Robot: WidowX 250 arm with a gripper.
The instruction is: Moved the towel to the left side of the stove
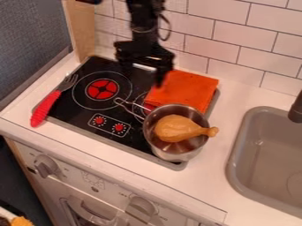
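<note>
Looks pre-grasp, jaws wide: gripper (143,78) beside the towel (186,89), back right corner of the stove (77,109) (pot (179,151) crowding it!); next, centre, lower, pinch.

Towel (191,90): orange, folded, behind your pot (177,154)
Pot: on your stove (80,112), holding a drumstick (174,129)
Fork (47,107): along your stove's left edge
Gripper (143,74): above your stove, blurred, fingers seemingly apart

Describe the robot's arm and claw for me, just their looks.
The robot arm is black, with a thin dark cable looping out beside it. The claw is black too, with a wide, blocky body and two fingers.
</note>
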